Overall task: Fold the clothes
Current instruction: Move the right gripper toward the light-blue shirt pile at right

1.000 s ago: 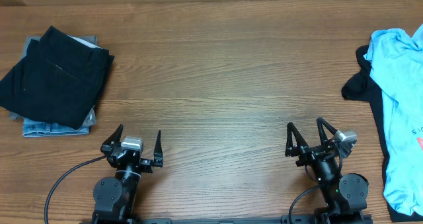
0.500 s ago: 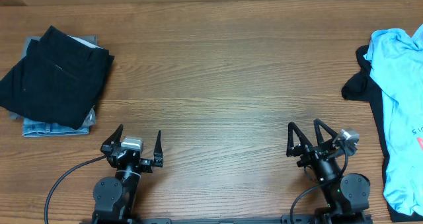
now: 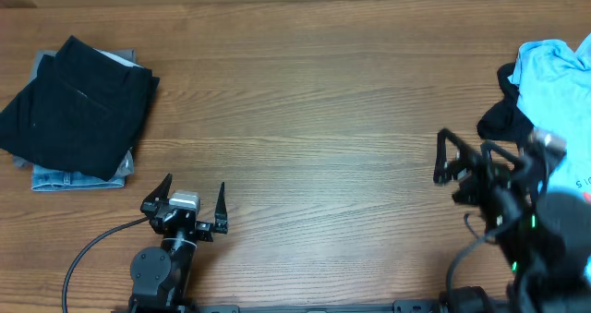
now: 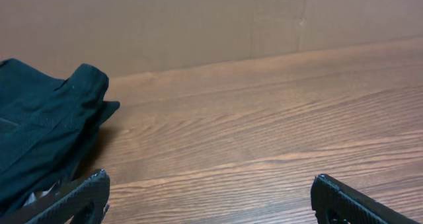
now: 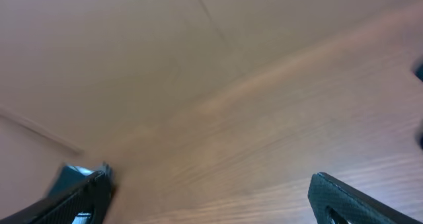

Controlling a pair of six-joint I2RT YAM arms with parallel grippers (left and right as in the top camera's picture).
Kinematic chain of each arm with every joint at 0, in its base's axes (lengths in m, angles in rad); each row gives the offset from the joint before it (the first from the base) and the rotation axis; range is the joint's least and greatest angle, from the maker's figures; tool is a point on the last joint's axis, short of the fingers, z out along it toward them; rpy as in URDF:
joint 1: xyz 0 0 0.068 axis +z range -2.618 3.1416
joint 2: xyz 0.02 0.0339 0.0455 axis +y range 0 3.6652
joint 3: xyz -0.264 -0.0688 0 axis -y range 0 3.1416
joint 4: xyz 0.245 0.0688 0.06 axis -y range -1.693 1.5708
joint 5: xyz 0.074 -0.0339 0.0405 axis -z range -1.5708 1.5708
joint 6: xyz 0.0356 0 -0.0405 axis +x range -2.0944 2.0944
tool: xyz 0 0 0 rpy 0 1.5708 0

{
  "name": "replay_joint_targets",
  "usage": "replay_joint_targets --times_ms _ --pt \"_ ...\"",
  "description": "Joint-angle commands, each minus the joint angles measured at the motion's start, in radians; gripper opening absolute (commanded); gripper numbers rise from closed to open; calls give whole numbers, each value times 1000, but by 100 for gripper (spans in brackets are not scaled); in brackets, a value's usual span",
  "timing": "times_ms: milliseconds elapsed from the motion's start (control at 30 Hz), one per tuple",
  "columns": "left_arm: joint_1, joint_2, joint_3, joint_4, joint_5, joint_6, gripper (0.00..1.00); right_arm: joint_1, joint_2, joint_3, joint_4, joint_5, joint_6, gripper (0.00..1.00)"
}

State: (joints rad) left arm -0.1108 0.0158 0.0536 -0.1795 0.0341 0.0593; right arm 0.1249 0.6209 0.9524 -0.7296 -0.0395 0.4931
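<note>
Gaping right pincer hangs beside blue T-shirt.

The wooden table carries folded dark clothes at left, light blue T-shirt at right.

The T-shirt is light blue, the garment by it black. The left pile shows black cloth and blue denim. The counter is brown wood-grain.
</note>
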Motion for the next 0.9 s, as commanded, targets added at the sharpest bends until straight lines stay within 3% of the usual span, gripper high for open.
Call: replay_joint_targets --times_ms 0,167,467,867 --pt "-4 -1 -2 -2 11 16 100 4 198 171 -133 66 -34 100" --pt "-4 -1 -2 -2 11 16 100 4 409 252 -227 89 -108 100" --pt "-4 -1 -2 -2 11 16 100 3 657 252 -306 99 -108 100" --pt "-4 -1 -2 -2 11 16 100 3 697 251 -341 135 -108 100"
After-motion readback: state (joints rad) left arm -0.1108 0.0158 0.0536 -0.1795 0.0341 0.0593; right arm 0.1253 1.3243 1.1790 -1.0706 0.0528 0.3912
